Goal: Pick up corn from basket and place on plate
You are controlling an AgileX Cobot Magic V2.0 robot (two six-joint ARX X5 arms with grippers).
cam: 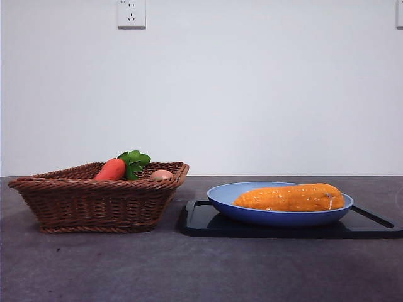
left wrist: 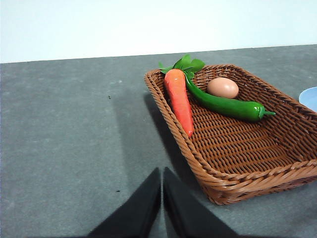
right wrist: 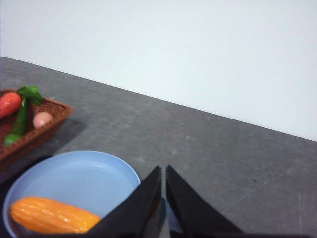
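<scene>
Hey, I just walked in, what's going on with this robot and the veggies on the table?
Nothing is being handled right now. The corn already lies on the blue plate, which sits on a black tray. The wicker basket beside it holds a carrot, a green pepper and an egg. The left gripper hangs shut over the table near the basket, and the right gripper hangs shut by the plate, holding nothing.
</scene>
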